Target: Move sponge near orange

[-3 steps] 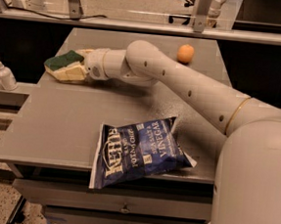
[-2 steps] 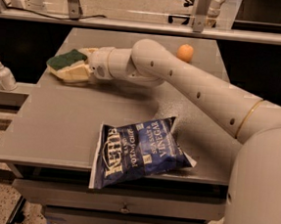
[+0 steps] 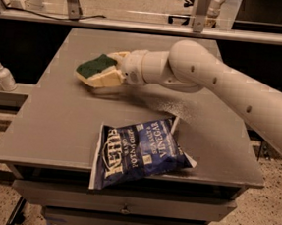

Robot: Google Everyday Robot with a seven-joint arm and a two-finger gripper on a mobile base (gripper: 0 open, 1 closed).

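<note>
- Gripper (image 3: 102, 77) — over the left half of the tabletop, about midway between the back and front edges; its pale fingers (image 3: 115, 76) pinch the sponge from the right.
- Sponge (image 3: 95, 66) — dark green scrub face up, pale yellow foam below; held just above the surface, with a shadow beneath it.
- Arm (image 3: 207, 83) — white, entering from the right edge and crossing the table's centre.
- Bag of Kettle sea salt and vinegar potato chips (image 3: 140, 151) — blue, lying flat at the front edge, its lower left corner overhanging.
- Table (image 3: 46, 126) — grey top, drawers under the front edge.
- Pump bottle (image 3: 3, 75) — white, upright on a ledge beyond the left edge.
</note>
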